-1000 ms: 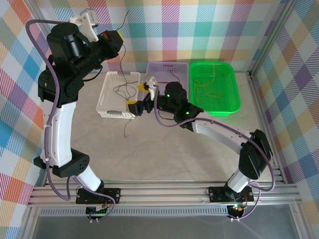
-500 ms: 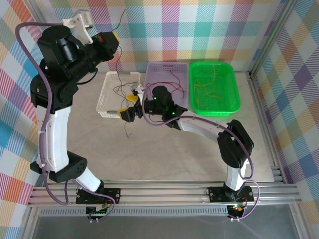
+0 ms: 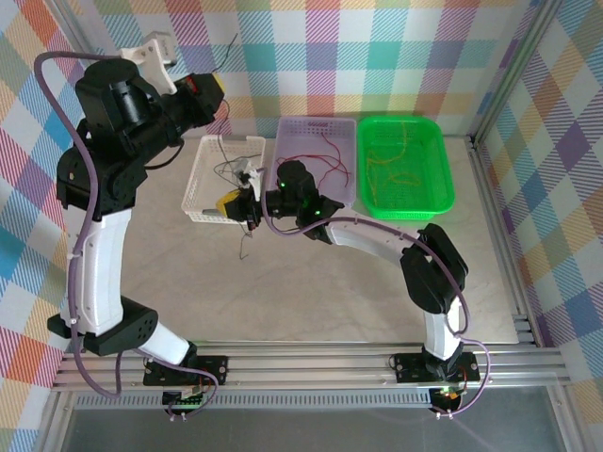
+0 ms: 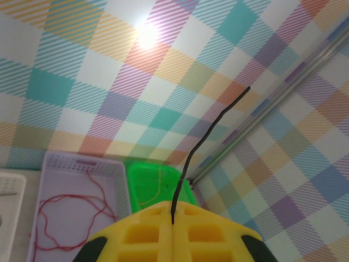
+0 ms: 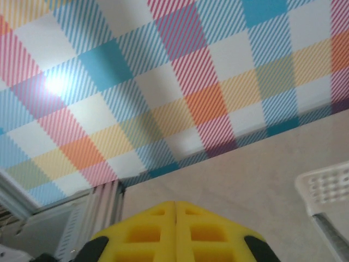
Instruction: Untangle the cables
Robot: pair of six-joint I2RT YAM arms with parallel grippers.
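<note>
Black cable (image 4: 186, 168) seemingly fast in the left end effector (image 4: 173, 212)

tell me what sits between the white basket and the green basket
The lavender basket, with red cables in it, sits between the white basket and the green basket, as the top external and left wrist views show.

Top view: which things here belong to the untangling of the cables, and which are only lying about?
Job: black cable, in the shut left gripper; right gripper, shut; red cables in the purple basket; yellow cables in the green basket; dark cables in the white basket.
Not the job: purple arm cables; checked walls; frame rails.
</note>
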